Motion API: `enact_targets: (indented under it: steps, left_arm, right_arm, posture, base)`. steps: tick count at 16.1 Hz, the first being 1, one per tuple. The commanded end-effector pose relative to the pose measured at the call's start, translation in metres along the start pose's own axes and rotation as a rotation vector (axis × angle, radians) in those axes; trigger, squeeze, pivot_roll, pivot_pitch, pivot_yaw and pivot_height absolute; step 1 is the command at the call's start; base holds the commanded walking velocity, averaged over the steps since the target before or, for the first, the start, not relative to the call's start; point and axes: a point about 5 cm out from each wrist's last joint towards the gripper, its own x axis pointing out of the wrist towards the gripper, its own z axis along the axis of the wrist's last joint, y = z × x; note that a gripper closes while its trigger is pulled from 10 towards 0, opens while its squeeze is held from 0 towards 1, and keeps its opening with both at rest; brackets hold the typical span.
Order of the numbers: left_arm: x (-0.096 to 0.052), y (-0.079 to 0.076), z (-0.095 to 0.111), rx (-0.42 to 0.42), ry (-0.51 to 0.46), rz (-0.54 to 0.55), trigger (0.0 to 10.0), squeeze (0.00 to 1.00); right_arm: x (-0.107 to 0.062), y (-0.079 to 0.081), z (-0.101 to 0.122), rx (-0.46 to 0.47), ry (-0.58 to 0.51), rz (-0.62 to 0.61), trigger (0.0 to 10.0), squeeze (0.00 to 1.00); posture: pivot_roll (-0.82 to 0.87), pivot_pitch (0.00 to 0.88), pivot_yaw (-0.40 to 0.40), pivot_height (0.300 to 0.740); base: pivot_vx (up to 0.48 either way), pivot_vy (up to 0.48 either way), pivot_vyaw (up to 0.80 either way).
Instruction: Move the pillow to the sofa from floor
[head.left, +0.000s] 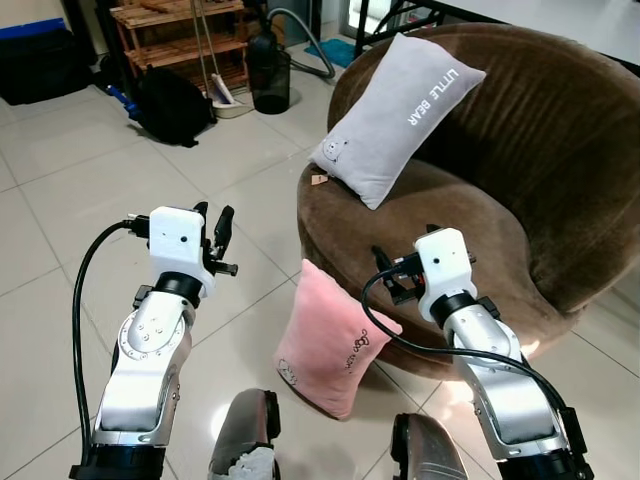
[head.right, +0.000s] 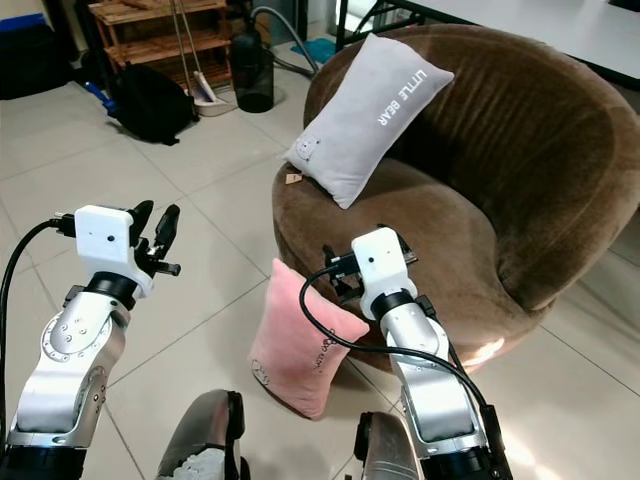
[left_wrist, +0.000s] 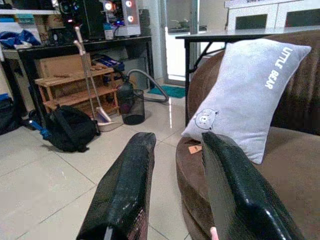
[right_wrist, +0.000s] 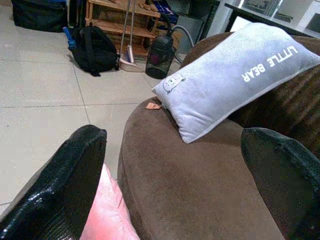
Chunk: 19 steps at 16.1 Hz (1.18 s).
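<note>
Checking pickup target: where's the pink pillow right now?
In the left eye view, the pink pillow stands on the floor, leaning against the brown sofa front, just left of the right gripper.

Your pale tiled floor (head.left: 70, 180) carries a pink pillow (head.left: 330, 340), standing on its lower edge just below and inboard of your right gripper (head.left: 385, 272) — it leans against the front of the round brown sofa (head.left: 560, 150). On that sofa's seat, ahead of the gripper, a grey "LITTLE BEAR" pillow (head.left: 395, 115) rests tilted against the backrest. Far ahead of your left gripper (head.left: 213, 235) — a black backpack (head.left: 170, 103) lies on the tiles.
</note>
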Motion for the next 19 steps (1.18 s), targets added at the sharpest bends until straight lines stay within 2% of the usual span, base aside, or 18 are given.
enact_targets:
  steps: [1,4,6,7,13,16,19]
  left_arm:
    - [0.0021,-0.0022,0.0025,0.004,-0.008,-0.014,10.0,0.0]
    - [0.002,-0.002,0.002,0.004,-0.008,-0.016,10.0,0.0]
    - [0.0021,-0.002,0.002,0.006,-0.009,-0.019,10.0,0.0]
    - [0.0016,-0.0021,0.0015,0.007,-0.008,-0.02,10.0,0.0]
    - [0.0011,-0.0033,-0.0009,0.016,0.004,-0.023,10.0,0.0]
    - [0.001,-0.0044,-0.0047,0.028,0.032,-0.025,10.0,0.0]
    - [0.0014,-0.0054,-0.0049,0.023,0.033,-0.04,10.0,0.0]
  right_arm:
    - [-0.0002,-0.0029,-0.001,0.001,0.004,-0.013,10.0,0.0]
    - [-0.0005,-0.0019,-0.0016,0.001,0.004,-0.014,10.0,0.0]
    - [-0.0002,-0.0003,-0.0028,-0.053,0.009,0.002,10.0,0.0]
    - [-0.0005,-0.0002,-0.0035,-0.044,0.011,-0.004,10.0,0.0]
    - [-0.0015,-0.0018,-0.0061,-0.021,0.016,-0.018,10.0,0.0]
    - [-0.0014,-0.0034,-0.0072,-0.02,0.021,-0.03,10.0,0.0]
    - [-0.0011,-0.0046,-0.0084,-0.004,0.028,-0.038,10.0,0.0]
  posture:
    - [0.0,0.05,-0.014,0.616]
    - [0.0,0.04,-0.014,0.616]
    - [0.0,0.04,-0.014,0.616]
    - [0.0,0.035,-0.016,0.616]
    - [0.0,0.031,-0.014,0.616]
    - [0.0,0.034,-0.015,0.616]
    - [0.0,0.04,-0.014,0.588]
  base:
    - [0.319,0.0,0.0]
    - [0.322,0.0,0.0]
    - [0.322,0.0,0.4]
    - [0.322,0.0,0.8]
    - [0.308,0.0,0.0]
    - [0.0,0.0,0.0]
    - [0.0,0.0,0.0]
